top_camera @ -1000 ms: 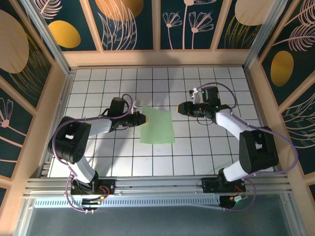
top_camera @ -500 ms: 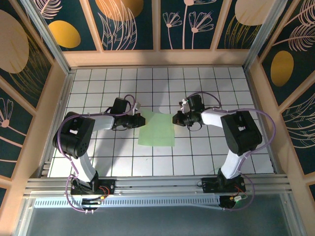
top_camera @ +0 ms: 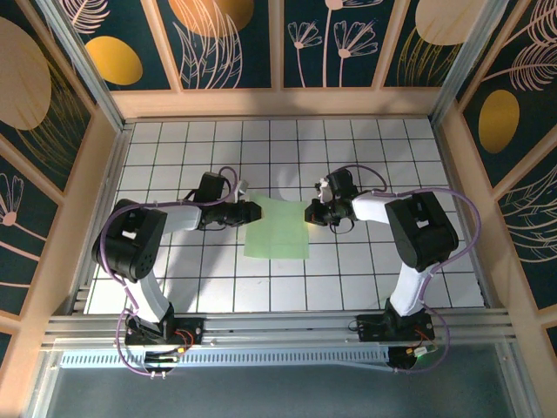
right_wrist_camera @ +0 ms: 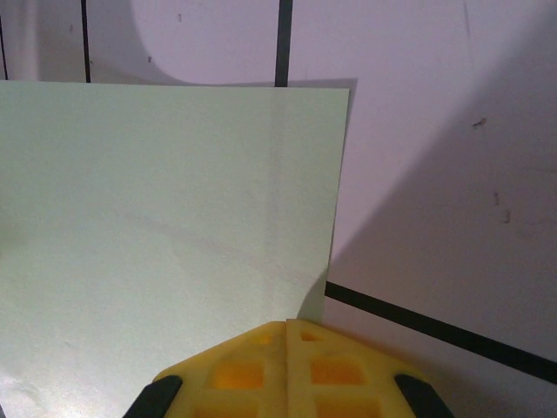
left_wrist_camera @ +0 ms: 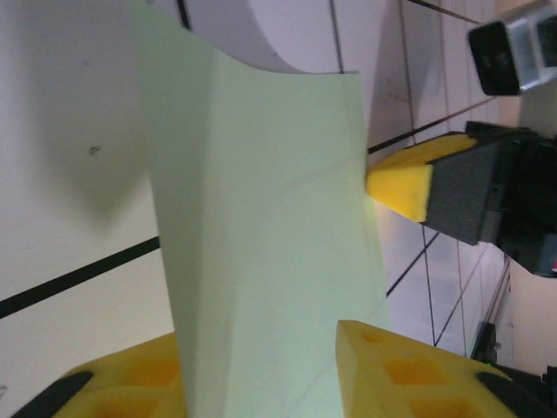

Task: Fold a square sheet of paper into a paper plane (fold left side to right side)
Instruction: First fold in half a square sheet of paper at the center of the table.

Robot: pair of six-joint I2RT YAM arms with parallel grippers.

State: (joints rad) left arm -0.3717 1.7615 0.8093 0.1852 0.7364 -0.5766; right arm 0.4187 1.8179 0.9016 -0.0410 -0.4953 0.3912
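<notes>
The square sheet of paper point(top_camera: 278, 231) lies light green on the white grid table between both arms. My left gripper point(top_camera: 255, 212) is at its upper left edge. In the left wrist view the sheet point(left_wrist_camera: 261, 218) rises curved between the two yellow fingers, and the left gripper point(left_wrist_camera: 261, 348) stands open around it. My right gripper point(top_camera: 308, 213) is at the sheet's upper right edge. Its yellow tips point(right_wrist_camera: 287, 324) are pressed together, shut, touching the edge of the sheet point(right_wrist_camera: 157, 218). Whether they pinch the sheet I cannot tell. The right gripper's tip point(left_wrist_camera: 396, 185) meets the sheet's right edge.
The tiled table point(top_camera: 200, 157) is boxed in by wooden walls point(top_camera: 278, 103) at the back and both sides. An aluminium rail point(top_camera: 278, 326) with both arm bases runs along the near edge. Free tiles lie behind and in front of the sheet.
The right arm swung left to the sheet's right edge and shut. The left gripper's jaws opened at the left edge. The sheet barely moved.
</notes>
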